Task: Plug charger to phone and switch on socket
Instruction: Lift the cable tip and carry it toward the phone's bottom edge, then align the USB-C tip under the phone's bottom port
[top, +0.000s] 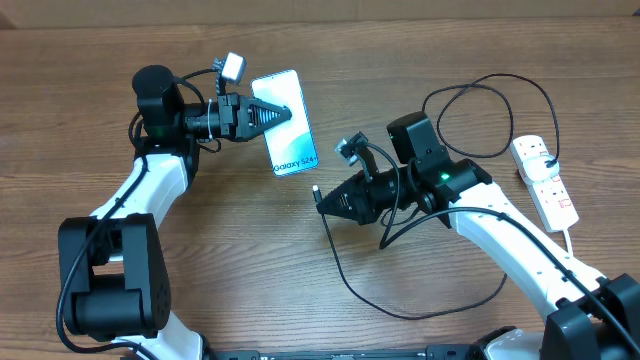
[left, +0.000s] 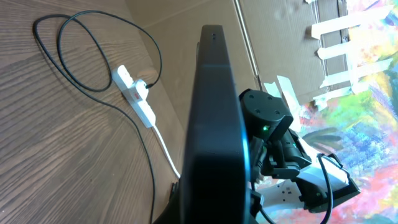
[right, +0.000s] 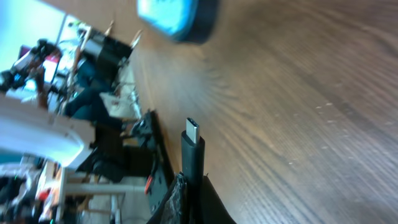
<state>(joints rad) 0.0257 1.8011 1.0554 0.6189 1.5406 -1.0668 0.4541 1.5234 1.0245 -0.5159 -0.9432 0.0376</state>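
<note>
1. L gripper (top: 268, 114): closed on the phone (top: 288, 130), pinching one long edge. The left wrist view shows the phone edge-on and raised off the table (top: 450, 60). Judged reason: the hold braces the phone so its port end takes the insertion push.
2. R gripper (top: 328, 200): closed on the charger (right: 193, 149) just behind the metal tip. The tip sticks out past the fingers and sits just beside the phone's lower end, not yet touching. Judged reason: a short grip keeps the plug stiff and aimed.
3. Socket (top: 545, 178): well apart from the phone, beyond the R arm; cable slack loops between. Switching is judged still to do.
4. Containers: none in view.
</note>
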